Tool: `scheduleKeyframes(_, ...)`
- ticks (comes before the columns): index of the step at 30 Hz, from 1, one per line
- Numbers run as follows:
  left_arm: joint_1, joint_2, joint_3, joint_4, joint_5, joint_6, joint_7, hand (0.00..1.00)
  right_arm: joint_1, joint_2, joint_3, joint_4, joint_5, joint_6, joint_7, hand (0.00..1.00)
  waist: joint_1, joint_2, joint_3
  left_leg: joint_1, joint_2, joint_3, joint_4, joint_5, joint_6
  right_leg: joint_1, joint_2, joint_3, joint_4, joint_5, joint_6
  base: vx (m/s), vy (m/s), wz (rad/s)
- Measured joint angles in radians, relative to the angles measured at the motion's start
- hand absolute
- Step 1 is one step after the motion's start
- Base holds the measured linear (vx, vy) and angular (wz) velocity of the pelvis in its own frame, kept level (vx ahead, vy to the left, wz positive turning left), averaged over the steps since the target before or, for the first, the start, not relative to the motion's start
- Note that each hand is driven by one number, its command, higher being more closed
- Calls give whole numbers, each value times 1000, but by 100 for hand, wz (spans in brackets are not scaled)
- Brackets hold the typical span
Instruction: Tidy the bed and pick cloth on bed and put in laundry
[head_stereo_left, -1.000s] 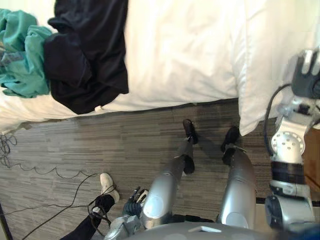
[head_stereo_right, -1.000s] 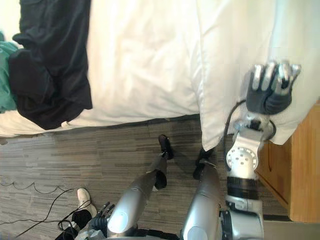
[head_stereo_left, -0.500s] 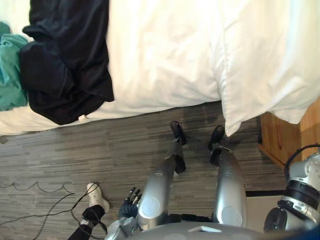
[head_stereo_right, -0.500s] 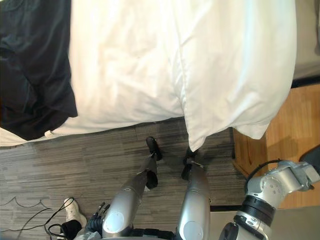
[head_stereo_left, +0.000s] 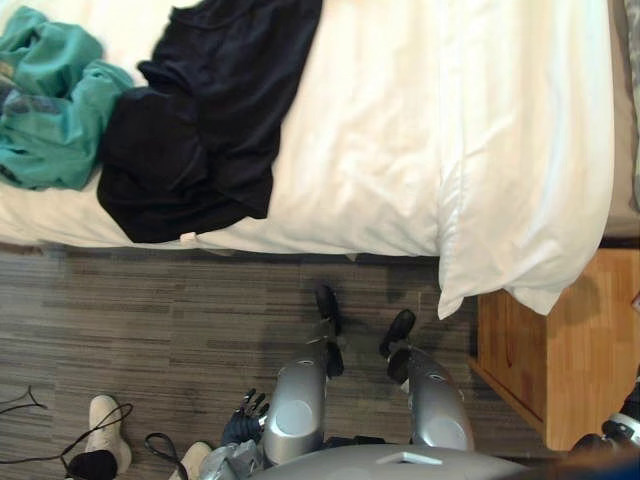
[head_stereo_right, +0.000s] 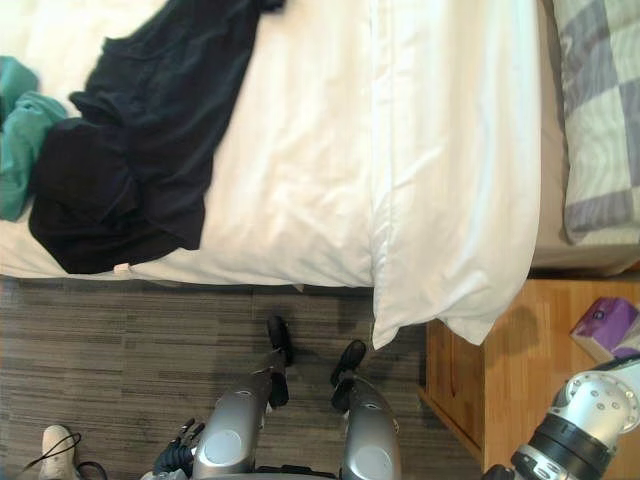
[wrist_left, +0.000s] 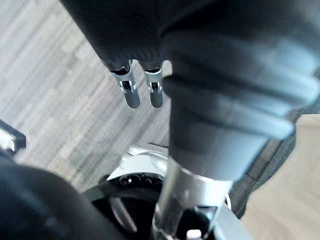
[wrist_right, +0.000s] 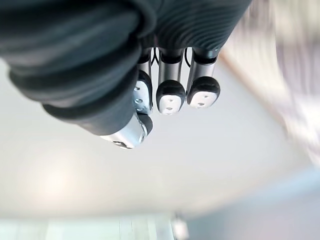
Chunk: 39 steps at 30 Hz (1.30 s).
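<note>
- While my left arm hangs low, I see the black cloth (head_stereo_left: 200, 130) lying on the far left part of the bed (head_stereo_left: 360, 130), one end drooping over the near edge.
- Touching it on the left is a crumpled teal cloth (head_stereo_left: 50, 110), also on the white cover.
- The white cover's folded-back end lies across the right part of the bed, its near corner hanging past the edge toward the floor (head_stereo_left: 150, 310).
- Right of it sits a checked pillow (head_stereo_right: 600, 110).
- At the near right stands a wooden nightstand (head_stereo_left: 540, 350) with a purple box (head_stereo_right: 603, 322) on top; I cannot tell what the box holds.
- My left hand (head_stereo_left: 243, 422) is down at the near left over the floor, its fingers (wrist_left: 132, 92) spread apart and holding nothing.
- My right hand (wrist_right: 170, 95) has its fingers curled shut, close together, with nothing between them and the thumb.
- A person's white shoe (head_stereo_left: 103, 440) rests on the floor at the near left.
</note>
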Motion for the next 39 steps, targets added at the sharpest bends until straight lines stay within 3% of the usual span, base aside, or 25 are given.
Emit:
scheduleKeyframes(3,0,1,-4,1,7,1,0,0,-107,4,199,30,-105,83,-24,100,11,3,-1,1,-8,-48,-11,17,2,30,8,-37,-31,9,1,8,-1,34)
scheduleKeyframes(8,-15,-1,-17,15,18,-20,-11,0,-287,6,334,232,-202,146,-140,100,40,26,11,-26,-27,-118,-68,72,7,19,14,-90,-51,23,-3,-10,18,42)
scheduleKeyframes(10,-47,-2,-46,54,16,-37,-31,0,-409,1,360,382,-227,160,-202,100,65,61,28,-68,-33,-129,-72,86,12,-20,9,-95,-46,33,-2,-43,51,16)
scheduleKeyframes(13,-94,-12,-53,108,15,-62,-57,0,-516,-9,384,526,-222,173,-235,100,81,117,47,-139,-42,-139,-74,106,20,-101,-7,-96,-17,38,-1,-47,61,7)
scheduleKeyframes(16,-131,-33,-50,157,9,-93,-65,0,-552,-24,397,556,-198,178,-192,100,87,156,64,-191,-50,-135,-74,117,32,-174,-29,-88,28,35,0,-14,54,-4)
scheduleKeyframes(18,-140,-46,-44,170,8,-104,-64,0,-564,-31,424,550,-181,178,-149,100,84,157,65,-211,-57,-121,-73,118,32,-222,-53,-71,83,17,-3,-10,27,-16)
scheduleKeyframes(23,-181,-77,35,204,7,-104,-64,0,-555,61,483,504,-143,179,-4,100,75,156,65,-232,-70,-89,-73,113,23,-325,-111,-26,238,-64,-13,-15,-19,-6)
scheduleKeyframes(25,-196,-77,40,202,6,-95,-57,0,-534,109,530,486,-147,180,35,100,71,153,64,-232,-70,-73,-70,111,21,-343,-123,-18,272,-80,-24,-19,-56,-17)
scheduleKeyframes(26,-195,-78,57,179,6,-37,-28,0,-497,182,593,453,-173,191,83,100,60,152,65,-228,-70,-53,-69,111,18,-366,-131,5,309,-98,-32,-6,-79,-19)
scheduleKeyframes(28,-191,-73,73,160,6,10,-5,0,-460,225,642,434,-194,206,110,100,47,151,65,-223,-70,-43,-69,114,13,-374,-136,14,330,-108,-37,0,-88,-15)
scheduleKeyframes(29,-185,-71,85,133,5,70,30,0,-395,266,707,403,-206,234,145,100,29,151,65,-214,-69,-34,-73,117,7,-379,-137,22,344,-117,-44,9,-81,-12)
scheduleKeyframes(32,-168,-71,98,112,-30,133,70,0,-260,332,836,382,-238,282,187,100,0,148,63,-183,-67,-10,-86,117,-1,-373,-137,37,359,-127,-50,15,-74,-21)
scheduleKeyframes(34,-174,-77,107,108,-138,159,134,0,-123,365,978,463,-297,376,184,100,-19,148,62,-141,-67,6,-102,113,-15,-347,-132,50,358,-133,-48,13,-53,-21)
scheduleKeyframes(36,-244,-84,82,90,-232,136,157,0,-59,369,1066,609,-344,466,181,100,-26,148,62,-131,-65,-6,-102,114,-28,-326,-130,39,349,-134,-49,4,-32,13)
scheduleKeyframes(37,-318,-82,25,86,-269,115,167,0,-12,369,1127,672,-379,519,183,0,-34,147,63,-130,-63,-24,-102,116,-34,-308,-127,21,337,-133,-48,-5,-30,29)
scheduleKeyframes(39,-410,-82,-52,86,-310,95,176,0,40,369,1210,722,-426,578,190,0,-48,133,63,-114,-62,-46,-102,116,-35,-271,-122,1,314,-127,-42,-4,-15,21)
